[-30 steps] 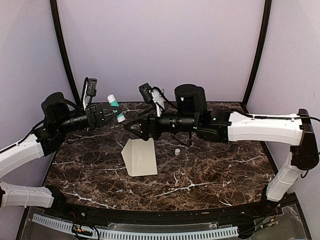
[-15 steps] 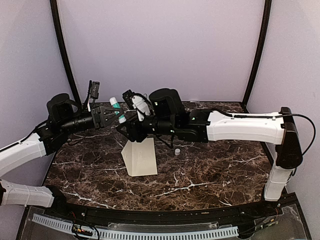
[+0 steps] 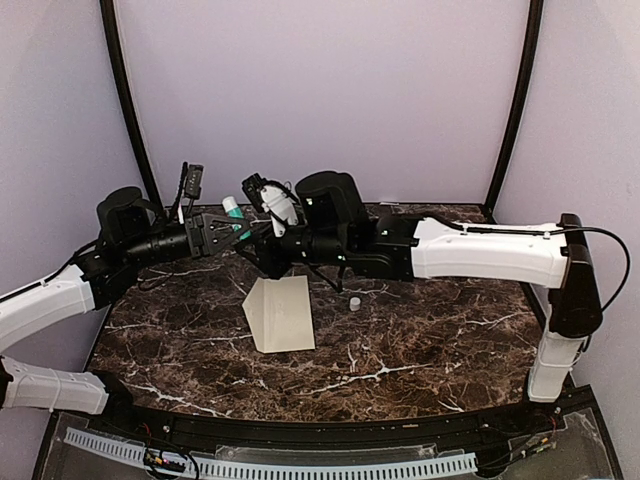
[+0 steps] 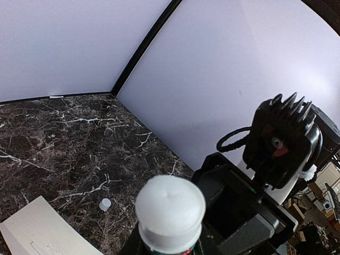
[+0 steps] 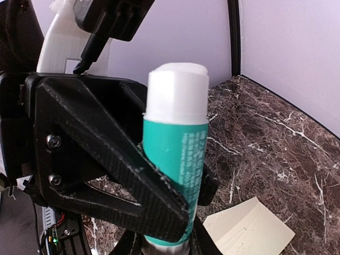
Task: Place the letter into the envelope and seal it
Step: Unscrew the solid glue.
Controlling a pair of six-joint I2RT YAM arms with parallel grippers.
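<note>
A teal glue stick [image 3: 233,210] with a white end is held in the air above the back of the table, between both grippers. My left gripper [image 3: 226,228] is shut on its middle; the left gripper's black fingers [image 5: 122,180] cross the glue stick [image 5: 175,149] in the right wrist view. My right gripper [image 5: 164,247] is shut around the stick's lower end. In the left wrist view the glue stick [image 4: 170,204] points its white end at the camera from my left gripper [image 4: 170,248]. The cream envelope [image 3: 280,315] lies flat below. The letter does not show.
A small white cap [image 3: 354,302] stands on the dark marble table [image 3: 430,340] just right of the envelope [image 4: 42,228]. The right arm [image 3: 480,250] stretches across the back of the table. Purple walls close in behind and at both sides.
The right gripper has swung left to the glue stick held by the left gripper and has shut on its lower end. The left gripper has shifted slightly toward the right.
</note>
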